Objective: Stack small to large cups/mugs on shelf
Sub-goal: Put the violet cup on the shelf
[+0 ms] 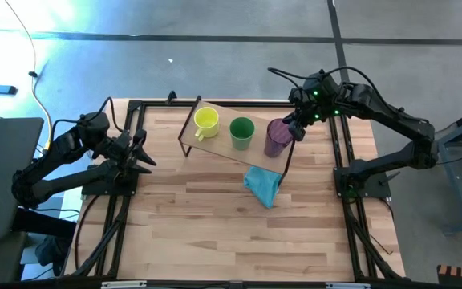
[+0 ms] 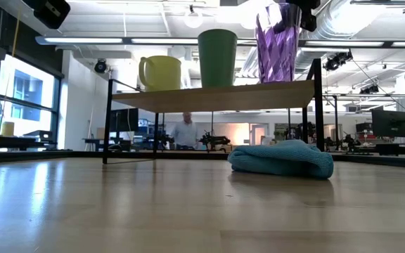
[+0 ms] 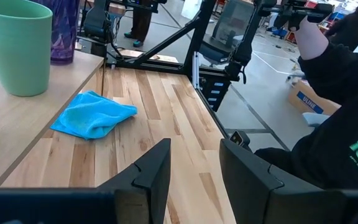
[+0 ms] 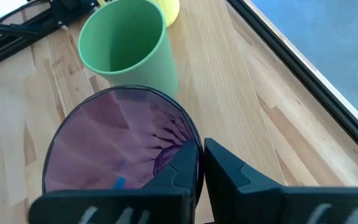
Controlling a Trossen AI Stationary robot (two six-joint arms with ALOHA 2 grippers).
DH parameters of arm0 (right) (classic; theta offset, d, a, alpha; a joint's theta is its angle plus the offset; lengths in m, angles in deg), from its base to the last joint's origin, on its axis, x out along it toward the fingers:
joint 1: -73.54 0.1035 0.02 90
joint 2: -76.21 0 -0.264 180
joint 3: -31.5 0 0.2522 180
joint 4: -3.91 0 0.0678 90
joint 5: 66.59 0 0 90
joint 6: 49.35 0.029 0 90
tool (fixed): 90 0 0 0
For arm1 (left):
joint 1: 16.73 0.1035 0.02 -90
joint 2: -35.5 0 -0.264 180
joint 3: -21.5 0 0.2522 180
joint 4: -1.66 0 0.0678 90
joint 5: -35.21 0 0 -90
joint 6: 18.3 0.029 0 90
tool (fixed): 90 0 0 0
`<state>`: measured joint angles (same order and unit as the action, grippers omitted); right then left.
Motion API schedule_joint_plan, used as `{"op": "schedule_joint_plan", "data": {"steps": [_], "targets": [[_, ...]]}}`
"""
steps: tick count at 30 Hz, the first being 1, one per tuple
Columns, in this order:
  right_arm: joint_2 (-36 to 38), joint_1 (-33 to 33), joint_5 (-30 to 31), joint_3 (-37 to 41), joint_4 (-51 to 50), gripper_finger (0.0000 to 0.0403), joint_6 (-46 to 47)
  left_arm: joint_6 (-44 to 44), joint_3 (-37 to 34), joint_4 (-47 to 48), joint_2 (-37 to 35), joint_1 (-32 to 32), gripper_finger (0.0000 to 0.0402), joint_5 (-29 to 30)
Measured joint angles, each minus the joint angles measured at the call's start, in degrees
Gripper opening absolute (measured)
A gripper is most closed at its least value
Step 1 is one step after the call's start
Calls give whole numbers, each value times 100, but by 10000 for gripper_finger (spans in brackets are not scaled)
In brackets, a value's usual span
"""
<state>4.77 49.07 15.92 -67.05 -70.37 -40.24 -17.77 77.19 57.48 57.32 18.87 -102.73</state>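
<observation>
On the shelf three cups stand upright in a row on their bases: a small yellow mug, a green cup and a ribbed purple tumbler. My right gripper is at the tumbler's rim, on its right side, and is shut on it. In the right wrist view the tumbler opens below the fingers, with the green cup just beyond. My left gripper hangs open at the table's left edge, holding nothing. My right gripper holds the purple tumbler by its rim, on the side away from the green cup. One finger is inside the tumbler and the other outside. The fingers slant down from above. The tumbler stands upright with its base on the shelf.
A crumpled blue cloth lies on the table, in front of the shelf's right end. A person in a dark sleeve stands beyond the table's edge. Bare wooden table top stretches toward the near edge.
</observation>
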Motion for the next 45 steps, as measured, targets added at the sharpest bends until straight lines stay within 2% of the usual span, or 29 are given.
{"op": "schedule_joint_plan", "data": {"steps": [6,17,37,45], "targets": [[0,0,-1,0,2,17,5,0,0,2,0,0,127,0],[0,2,-2,-4,57,63,8,2,0,2,0,0,127,0],[-98,13,-168,-4,42,64,110,2,0,11,2,2,127,-2],[-98,13,-170,-4,42,79,114,2,0,9,2,2,127,-2]]}}
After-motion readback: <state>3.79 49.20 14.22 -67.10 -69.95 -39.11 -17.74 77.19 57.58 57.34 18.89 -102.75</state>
